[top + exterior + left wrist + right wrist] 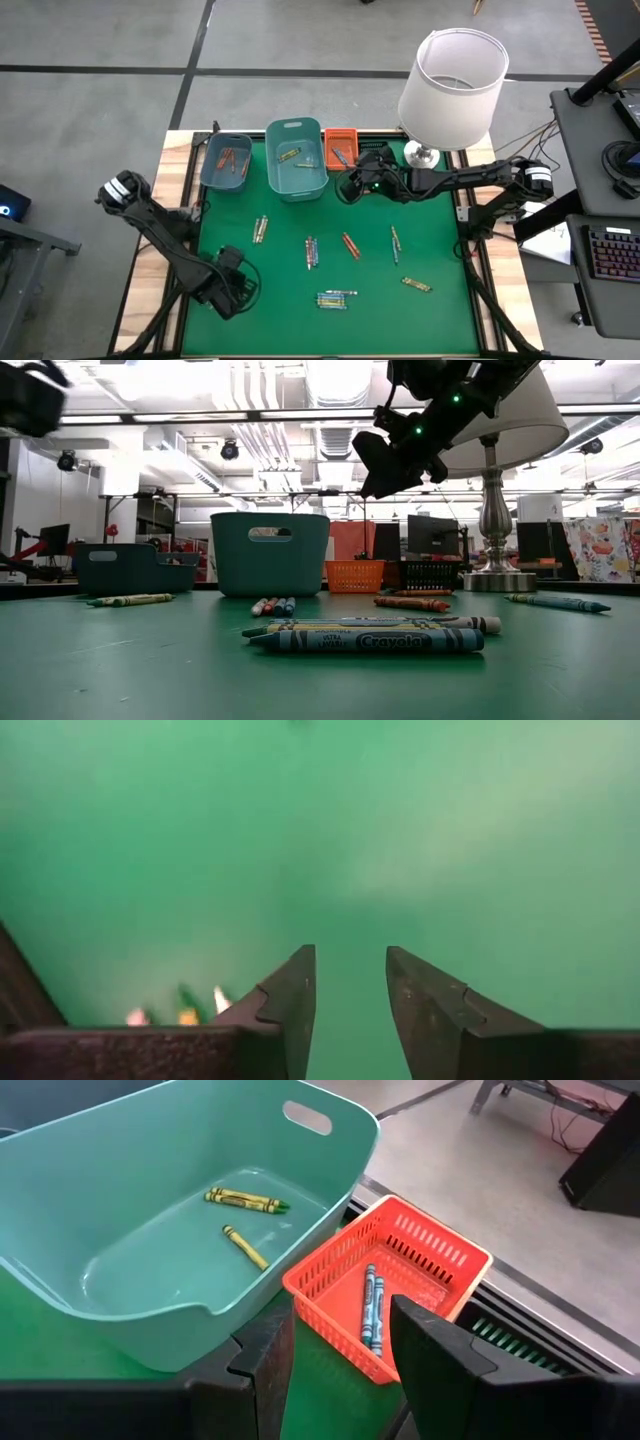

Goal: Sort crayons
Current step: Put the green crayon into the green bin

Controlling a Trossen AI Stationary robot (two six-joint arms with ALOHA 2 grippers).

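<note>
The right gripper (350, 186) hangs above the mat with its jaws a moderate gap apart and nothing between them, just short of the orange bin (395, 1285), which lies toward 12 o'clock from it on the table. It looks placed for a drop, or just past one: two blue crayons (372, 1310) lie in that bin. Beside it, toward 9 o'clock, the teal bin (180, 1230) holds yellow-green crayons (246, 1201), and farther that way a dark bin (226, 160) holds orange-red ones, so the sorting seems to go by colour, one bin each. The left gripper (232, 290) moves low over the mat near the table's 7 o'clock corner, jaws likewise parted and empty. Loose crayons (337, 298) remain scattered across the mat (440, 250) from 6 o'clock up through the middle, singly and in small clusters, so much of the job appears undone. A lamp (452, 80) stands at the 1 o'clock corner, close enough to crowd the right arm's reach.
</note>
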